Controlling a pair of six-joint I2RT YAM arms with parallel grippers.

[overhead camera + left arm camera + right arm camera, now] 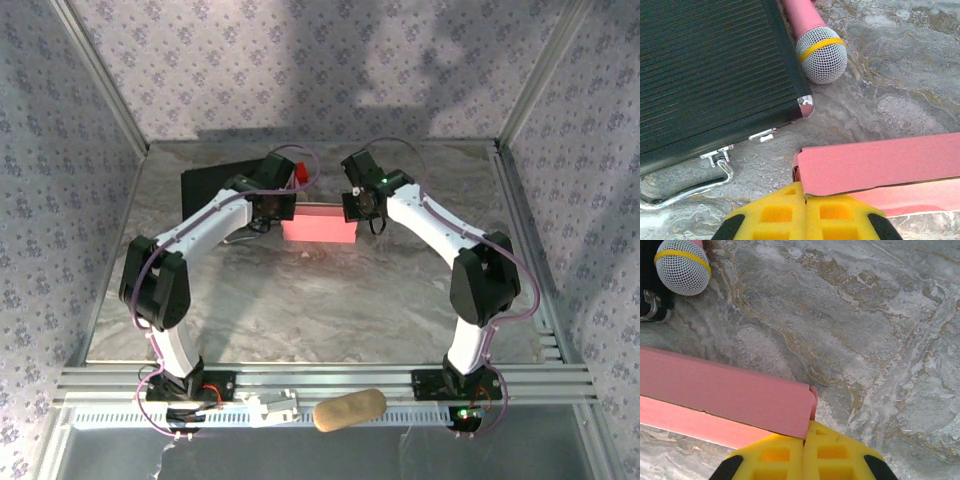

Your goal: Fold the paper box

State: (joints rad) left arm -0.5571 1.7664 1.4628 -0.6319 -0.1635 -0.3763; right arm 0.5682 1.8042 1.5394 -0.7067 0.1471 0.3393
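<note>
1. One paper box (318, 226) stands upright on the table (330, 310), about midway between the left and right edges and nearer the far edge. It is pink thin cardboard, long and rectangular, with a paler strip showing along its lower side in both wrist views.
2. There are two arms, one gripper each, and they meet the box from opposite ends. The left gripper (805, 200) is closed, its yellow waffle-patterned fingers pressed together right at the box's left end. The right gripper (805, 440) is closed the same way at the box's right corner. I cannot tell whether either one pinches any cardboard.
3. One black case (705, 75) sits toward the far left corner. It has a ribbed lid, a chrome corner cap, latches and a wire handle (700, 187). The frame cuts off its top and left side.
4. One microphone (821, 54) lies just beside the case. It has a silver mesh head with a yellow band and a pink handle that runs out of frame.
5. The table is glossy grey-brown marble pattern.
6. One tan oblong thing (350, 410) rests on the rail at the near edge, and I cannot make out what it is.
</note>
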